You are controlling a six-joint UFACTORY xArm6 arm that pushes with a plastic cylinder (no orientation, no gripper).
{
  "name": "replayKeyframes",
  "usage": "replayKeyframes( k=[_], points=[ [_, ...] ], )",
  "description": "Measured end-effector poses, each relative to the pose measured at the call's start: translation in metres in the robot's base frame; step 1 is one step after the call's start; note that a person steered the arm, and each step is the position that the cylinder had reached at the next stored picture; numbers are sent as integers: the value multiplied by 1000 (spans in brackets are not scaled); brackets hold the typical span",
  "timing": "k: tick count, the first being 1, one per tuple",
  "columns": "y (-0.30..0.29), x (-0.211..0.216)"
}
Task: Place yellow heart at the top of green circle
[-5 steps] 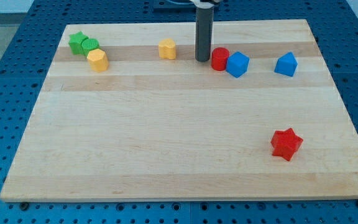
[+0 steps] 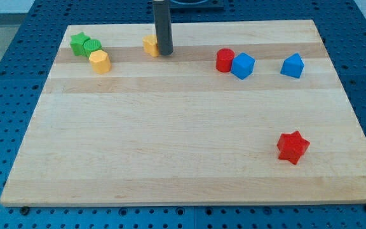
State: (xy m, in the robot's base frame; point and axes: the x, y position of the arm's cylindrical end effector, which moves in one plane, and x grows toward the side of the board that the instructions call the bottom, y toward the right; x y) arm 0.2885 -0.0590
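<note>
The yellow heart (image 2: pixel 149 45) lies near the view's top, left of centre, partly hidden behind my rod. My tip (image 2: pixel 164 53) touches its right side. The green circle (image 2: pixel 93 46) sits at the top left, pressed between a green star (image 2: pixel 78 43) on its left and a yellow hexagon (image 2: pixel 99 62) below and to its right. The heart is well to the right of the green circle, at about the same height.
A red cylinder (image 2: pixel 225 60) and a blue block (image 2: pixel 243 65) touch at the top right. Another blue block (image 2: pixel 291 65) lies further right. A red star (image 2: pixel 293 147) sits at the lower right. The wooden board (image 2: pixel 183 152) rests on a blue perforated table.
My tip has moved left from beside the red cylinder to the yellow heart's right side. The heart has slid left and slightly up.
</note>
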Motion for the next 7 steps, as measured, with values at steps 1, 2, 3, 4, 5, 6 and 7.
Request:
replayKeyframes(
  k=[1, 2, 3, 4, 5, 6, 7],
  points=[
    [10, -4],
    [13, -7],
    [6, -11],
    [-19, -12],
    [-45, -12],
    [-72, -12],
    [-92, -12]
  ],
)
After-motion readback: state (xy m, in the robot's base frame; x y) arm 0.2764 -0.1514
